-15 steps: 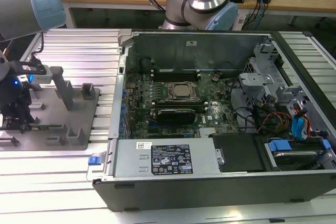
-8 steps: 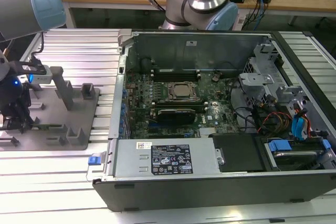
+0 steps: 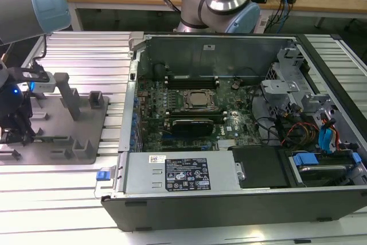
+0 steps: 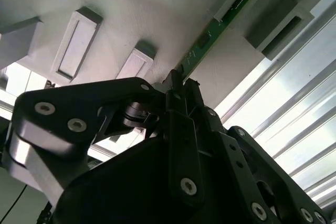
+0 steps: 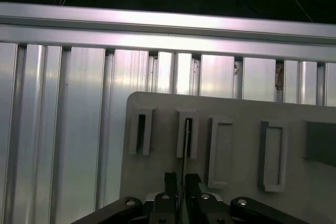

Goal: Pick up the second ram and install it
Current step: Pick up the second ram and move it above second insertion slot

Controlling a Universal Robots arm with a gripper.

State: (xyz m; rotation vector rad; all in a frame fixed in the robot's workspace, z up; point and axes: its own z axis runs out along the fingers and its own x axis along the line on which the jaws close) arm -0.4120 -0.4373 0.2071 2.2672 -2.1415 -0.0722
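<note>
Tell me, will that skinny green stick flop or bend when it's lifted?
Probably stiff: the green stick runs dead straight across the grey holder tray. It looks thin and flat, so likely light. Standing on its narrow edge, it would probably tip without the slots.

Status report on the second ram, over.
Pincer shut on the second ram. Ram on edge in grey holder tray slot, not lifted. Nothing blocks it.

I see the second ram (image 4: 220,30) as green with small dark chips, against the plain pale grey of the holder tray (image 4: 157,3). My gripper (image 4: 181,81) is matte black with silver screw heads. The table (image 3: 86,50) is ribbed silver aluminium. The arm's joint cap (image 3: 49,1) is light blue, and the motherboard (image 3: 152,98) is dark green.
</note>
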